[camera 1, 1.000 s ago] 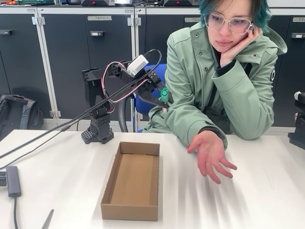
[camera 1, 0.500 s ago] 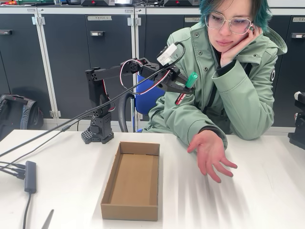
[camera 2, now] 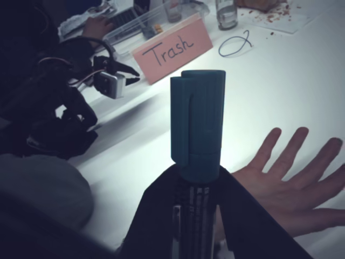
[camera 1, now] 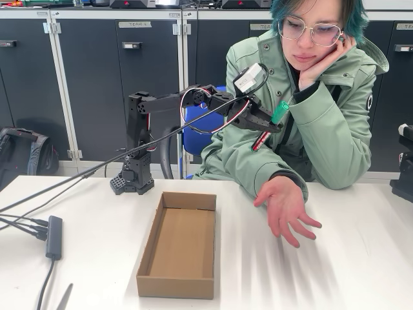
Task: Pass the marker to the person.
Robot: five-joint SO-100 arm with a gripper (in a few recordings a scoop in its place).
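Note:
My gripper (camera 1: 266,126) is shut on the marker (camera 1: 271,126), held high in the air in front of the person's (camera 1: 303,123) chest. The marker tilts, its green cap up and to the right, its red-white label below the fingers. The person sits behind the table with an open hand (camera 1: 286,212) palm up on the tabletop, below and slightly right of the marker. In the wrist view the marker (camera 2: 197,129) stands up between my dark fingers (camera 2: 161,216), its cap pointing away, and the open hand (camera 2: 294,183) lies on the white table to its right.
An open cardboard box (camera 1: 179,244) lies on the white table (camera 1: 361,271) in front of my arm's base (camera 1: 132,177). A cable with a small hub (camera 1: 53,237) runs along the left edge. The wrist view shows a pink "Trash" sign (camera 2: 172,49) and another arm (camera 2: 64,102).
My arm has swung rightward and stretched out, carrying the marker from above the box's far end toward the person. The person's hand has stayed in place. The hub on the left slid slightly.

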